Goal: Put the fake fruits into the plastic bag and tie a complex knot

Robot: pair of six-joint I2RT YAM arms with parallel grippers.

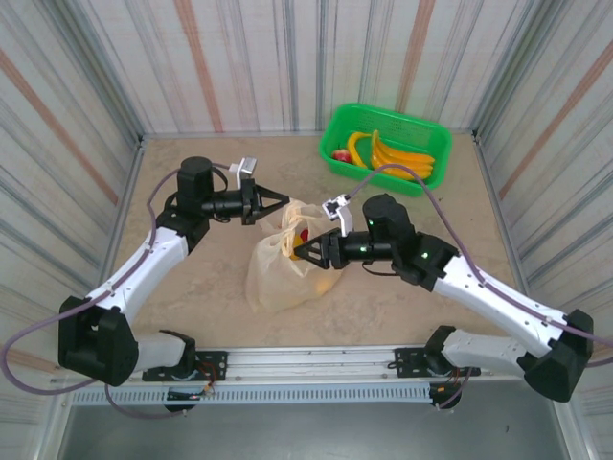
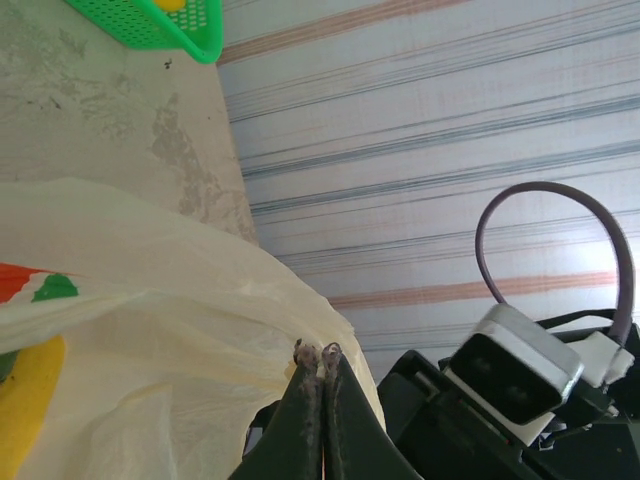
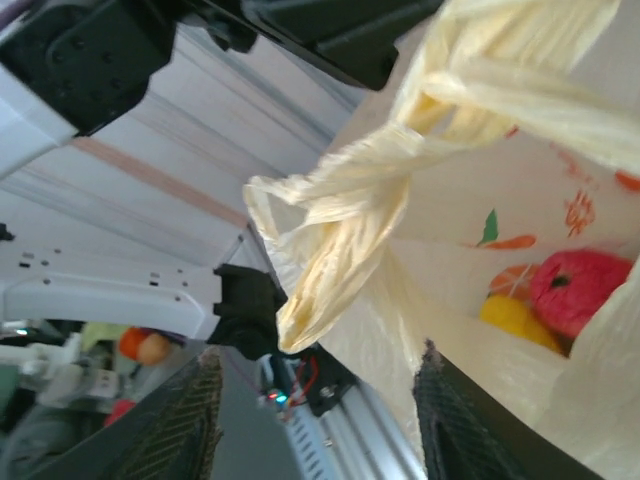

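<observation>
Inside the plastic bag (image 1: 276,276), fake fruits (image 3: 585,290) lie half hidden by film.

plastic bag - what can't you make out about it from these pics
- Fruit count in the plastic bag: top view, cloudy film and the right pincer cover it; right wrist view, folds half-hide a red fruit and a yellow fruit.
- Whether the shut left pincer pinches film: left wrist view, its tips cover the spot.
- Whether it is tied: right wrist view, the handle strip runs off the top edge.
</observation>
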